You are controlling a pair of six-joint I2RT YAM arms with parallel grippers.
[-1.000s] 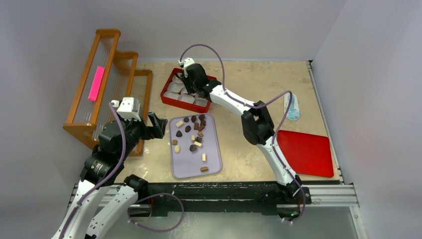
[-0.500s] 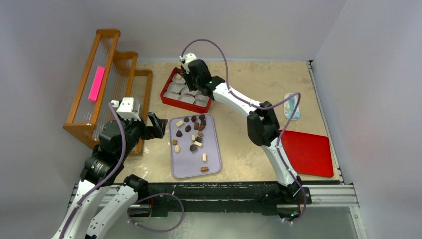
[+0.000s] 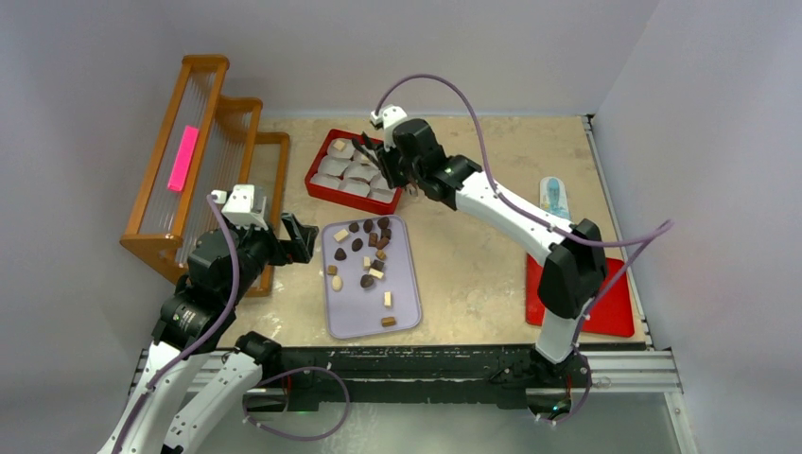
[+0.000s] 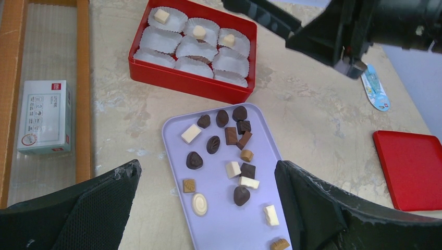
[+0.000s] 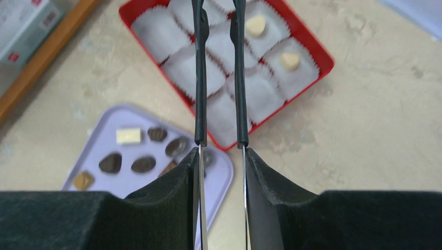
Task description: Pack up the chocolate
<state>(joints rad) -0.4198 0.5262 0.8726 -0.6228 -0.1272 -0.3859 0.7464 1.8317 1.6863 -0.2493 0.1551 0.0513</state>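
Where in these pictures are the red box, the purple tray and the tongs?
red box [image 4: 187, 85], left wrist view, near wall.
purple tray [image 4: 229, 229], left wrist view, bare floor.
tongs [image 5: 200, 78], right wrist view, right arm.

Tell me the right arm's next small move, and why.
Probably swing the right gripper, shut on the black tongs, from the red box back over the purple tray for another piece. Only three cream chocolates sit in the box's cups; the rest look empty, while many loose chocolates wait on the tray.
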